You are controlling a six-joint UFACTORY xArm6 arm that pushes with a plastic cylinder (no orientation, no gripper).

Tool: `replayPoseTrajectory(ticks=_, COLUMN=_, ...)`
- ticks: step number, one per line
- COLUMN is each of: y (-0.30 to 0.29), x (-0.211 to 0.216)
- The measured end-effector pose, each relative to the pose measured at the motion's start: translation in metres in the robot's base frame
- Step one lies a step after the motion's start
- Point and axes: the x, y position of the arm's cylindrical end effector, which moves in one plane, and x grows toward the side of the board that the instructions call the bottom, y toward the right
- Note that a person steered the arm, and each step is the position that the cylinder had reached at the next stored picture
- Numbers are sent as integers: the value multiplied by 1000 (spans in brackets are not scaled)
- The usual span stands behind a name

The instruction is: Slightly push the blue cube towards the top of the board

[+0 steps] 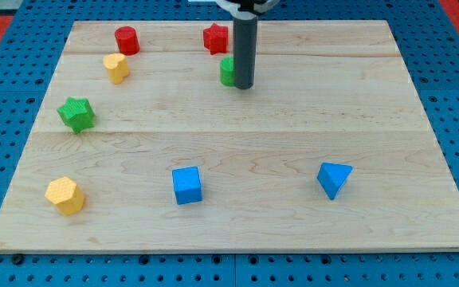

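While the blue cube [186,185] sits low, my tip [244,85] seemingly touches a green block [227,72].

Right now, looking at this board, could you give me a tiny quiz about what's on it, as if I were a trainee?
1. True or false: my tip touches the blue cube.
2. Which block sits nearest my tip? A) green block B) yellow block C) blue triangular block
3. How many red blocks are on the board?

Key: 1 false, the cube lies well below it; 2 A; 3 two: red cylinder, red star.
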Motion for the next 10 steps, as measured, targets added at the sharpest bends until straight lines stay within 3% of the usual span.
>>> replayPoseTrajectory(ticks=1, y=-6, x=-11)
replayPoseTrajectory(ticks=2, y=-3, x=12)
replayPoseTrajectory(ticks=3, y=22, x=52)
replayPoseTrajectory(ticks=6, y=-42, x=213)
replayPoseTrajectory(ticks=8, y=-136, x=222)
replayPoseTrajectory(ticks=10, y=-150, x=202)
